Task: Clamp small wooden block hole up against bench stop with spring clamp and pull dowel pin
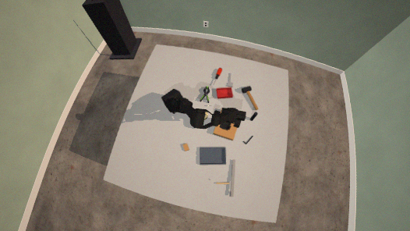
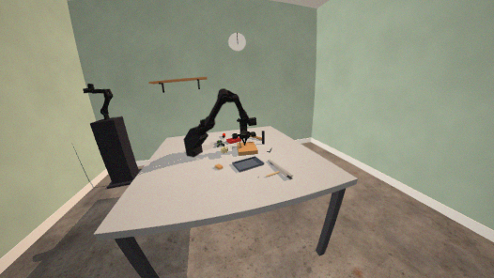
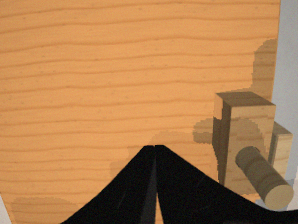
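Observation:
In the wrist view my gripper (image 3: 154, 154) is shut with nothing between its fingers, low over the wooden board (image 3: 133, 63). The small wooden block (image 3: 245, 137) stands at the board's right edge, to the right of my fingertips and apart from them. Its dowel pin (image 3: 265, 177) sticks out of the block. In the top view my gripper (image 1: 230, 119) hangs over the board (image 1: 226, 132), and the block is hidden under the arm. The spring clamp (image 1: 205, 94), green and black, lies on the table behind the arm, away from the board. I cannot make out the bench stop.
A red tray (image 1: 224, 93), a hammer (image 1: 250, 97) and a screwdriver (image 1: 216, 74) lie behind the board. A black cylinder (image 1: 253, 115) and a hex key (image 1: 248, 139) lie to its right. A grey tray (image 1: 212, 155), a ruler (image 1: 231, 177), a pencil (image 1: 223, 183) and a small orange block (image 1: 185, 147) lie in front.

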Motion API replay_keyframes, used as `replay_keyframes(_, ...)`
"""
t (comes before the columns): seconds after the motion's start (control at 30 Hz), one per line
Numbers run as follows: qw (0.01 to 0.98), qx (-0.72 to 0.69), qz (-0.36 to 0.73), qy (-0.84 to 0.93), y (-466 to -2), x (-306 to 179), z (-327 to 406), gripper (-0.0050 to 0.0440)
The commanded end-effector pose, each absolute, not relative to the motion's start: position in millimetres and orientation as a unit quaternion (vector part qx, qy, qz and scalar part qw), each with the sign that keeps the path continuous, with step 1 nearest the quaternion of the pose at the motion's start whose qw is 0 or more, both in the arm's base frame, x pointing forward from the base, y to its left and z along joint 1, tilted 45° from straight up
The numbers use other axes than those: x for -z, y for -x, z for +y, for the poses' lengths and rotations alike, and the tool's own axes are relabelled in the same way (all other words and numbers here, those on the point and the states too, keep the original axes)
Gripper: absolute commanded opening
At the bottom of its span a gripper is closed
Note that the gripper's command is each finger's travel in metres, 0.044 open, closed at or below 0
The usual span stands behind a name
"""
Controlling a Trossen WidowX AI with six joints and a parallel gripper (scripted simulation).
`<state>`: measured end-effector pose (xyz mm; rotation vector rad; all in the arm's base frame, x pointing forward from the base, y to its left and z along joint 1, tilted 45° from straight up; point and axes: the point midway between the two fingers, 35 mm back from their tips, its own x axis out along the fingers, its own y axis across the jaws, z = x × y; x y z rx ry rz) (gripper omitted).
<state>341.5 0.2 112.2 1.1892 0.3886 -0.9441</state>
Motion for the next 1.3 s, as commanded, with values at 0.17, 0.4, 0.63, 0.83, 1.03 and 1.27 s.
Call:
replay_keyframes(0.17, 0.707, 0.431, 0.181, -0.531, -342, -101, -4, 0.0000)
replay_keyframes(0.4, 0.707, 0.431, 0.181, -0.531, -330, -98, -4, 0.0000)
replay_keyframes(0.63, 0.707, 0.431, 0.181, -0.531, -319, -90, -5, 0.0000)
replay_keyframes(0.83, 0.707, 0.431, 0.181, -0.531, -335, -101, -3, 0.0000)
replay_keyframes(1.03, 0.707, 0.427, 0.178, -0.535, -334, -103, -2, 0.0000)
replay_keyframes(1.27, 0.707, 0.427, 0.178, -0.535, -334, -103, -2, 0.0000)
